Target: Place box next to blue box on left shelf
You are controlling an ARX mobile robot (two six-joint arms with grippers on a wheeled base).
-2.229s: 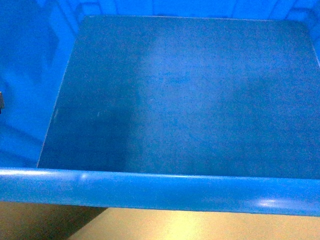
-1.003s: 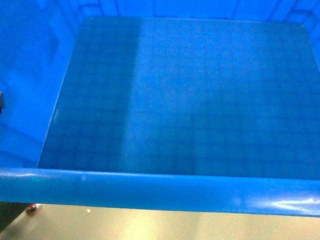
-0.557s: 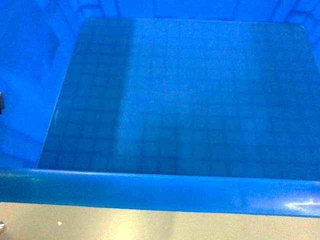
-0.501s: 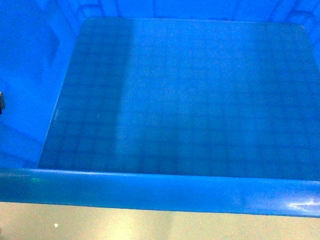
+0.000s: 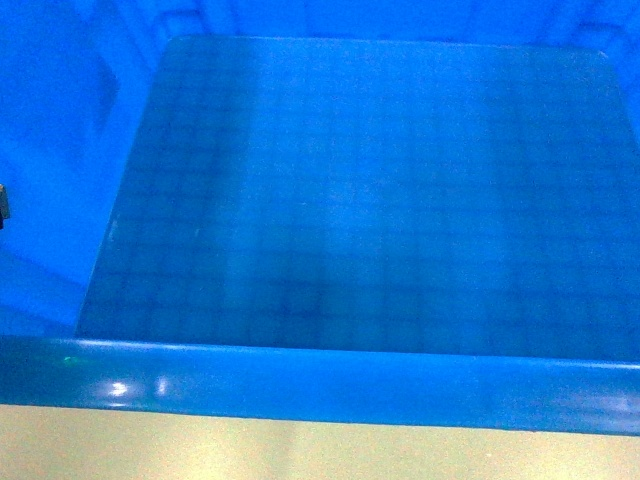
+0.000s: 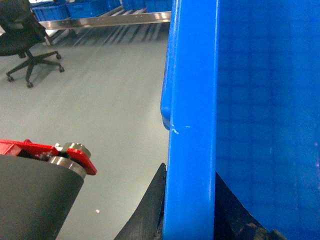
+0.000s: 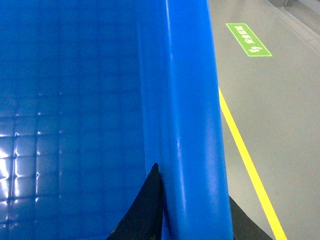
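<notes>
Wrist views show each claw clamped on the box: left claw [image 6: 189, 220] astride its left rim, right claw [image 7: 192, 210] astride its right rim.

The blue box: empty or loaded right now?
Empty as far as shown: the box shows only bare grid-embossed floor in the head view, though its edges run out of frame.

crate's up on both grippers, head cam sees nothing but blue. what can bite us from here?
1. The box fills the head view, so the shelf is unseen there; docking would be blind.
2. The left gripper and right gripper each pinch only the rim; a jolt could slip or tilt the crate.
3. An office chair stands on the floor to the left; it could snag the base.
</notes>
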